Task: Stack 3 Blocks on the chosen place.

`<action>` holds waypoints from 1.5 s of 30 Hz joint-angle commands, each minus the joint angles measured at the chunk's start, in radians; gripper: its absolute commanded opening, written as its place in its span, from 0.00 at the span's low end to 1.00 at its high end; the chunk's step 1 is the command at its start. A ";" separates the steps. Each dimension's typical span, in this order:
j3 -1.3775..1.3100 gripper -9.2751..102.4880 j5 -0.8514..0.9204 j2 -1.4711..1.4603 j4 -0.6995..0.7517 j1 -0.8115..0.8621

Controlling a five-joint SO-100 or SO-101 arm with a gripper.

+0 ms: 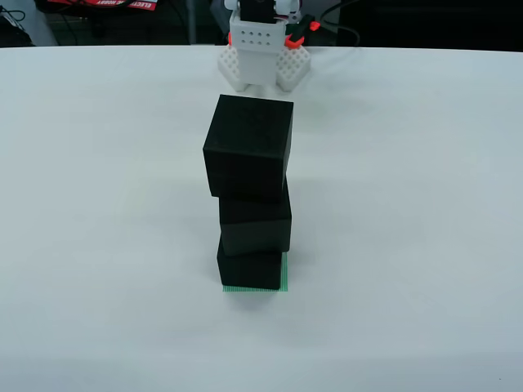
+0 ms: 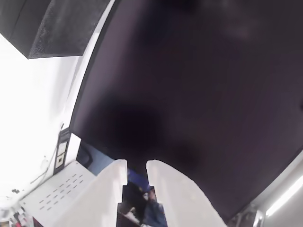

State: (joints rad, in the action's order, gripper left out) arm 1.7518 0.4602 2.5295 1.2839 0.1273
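In the view from the front, three black blocks stand stacked in one column on the white table. The bottom block (image 1: 249, 268) sits on the chosen place (image 1: 255, 288), a green striped square that peeks out along its front and right edges. The middle block (image 1: 255, 222) is roughly square on it. The top block (image 1: 249, 147) is turned a little and overhangs to the left. In the view that rides on the gripper, my gripper (image 2: 137, 163) points up and away from the table. Its white fingers (image 2: 106, 189) stand a narrow gap apart, with nothing between them.
The arm's white base (image 1: 263, 49) with orange parts stands at the table's far edge, behind the stack. The white table (image 1: 98, 204) spreads wide on both sides. The gripper's view shows a large dark panel (image 2: 189, 85) and a white perforated box (image 2: 57, 191).
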 commanded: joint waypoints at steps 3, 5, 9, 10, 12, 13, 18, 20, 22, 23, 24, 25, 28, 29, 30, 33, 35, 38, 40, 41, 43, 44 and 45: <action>0.459 0.08 -0.179 0.261 -0.225 0.041; 0.630 0.08 -0.213 0.333 -0.311 0.034; 0.862 0.08 -0.311 0.466 -0.439 0.023; 0.888 0.08 -0.321 0.491 -0.439 0.005; 0.940 0.08 -0.350 0.538 -0.436 -0.029; 0.965 0.08 -0.357 0.561 -0.440 -0.044; 1.100 0.08 -0.416 0.690 -0.443 -0.080; 1.158 0.08 -0.433 0.732 -0.449 -0.083; 1.198 0.08 -0.437 0.764 -0.454 -0.081; 1.216 0.08 -0.442 0.781 -0.456 -0.080; 1.232 0.08 -0.443 0.799 -0.453 -0.080; 1.244 0.08 -0.446 0.813 -0.446 -0.083; 1.276 0.08 -0.459 0.854 -0.425 -0.087; 1.293 0.08 -0.463 0.874 -0.420 -0.087; 1.308 0.08 -0.463 0.890 -0.416 -0.087; 1.339 0.08 -0.469 0.902 -0.413 -0.089; 1.355 0.08 -0.469 0.902 -0.413 -0.094; 1.374 0.08 -0.469 0.902 -0.416 -0.104; 1.379 0.08 -0.469 0.902 -0.419 -0.106; 1.379 0.08 -0.469 0.902 -0.417 -0.106; 1.379 0.08 -0.469 0.904 -0.417 -0.114; 1.379 0.08 -0.469 0.904 -0.417 -0.115; 1.379 0.08 -0.469 0.904 -0.417 -0.115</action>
State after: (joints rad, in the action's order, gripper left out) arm 3.1017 -0.0031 3.4177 0.8698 0.0199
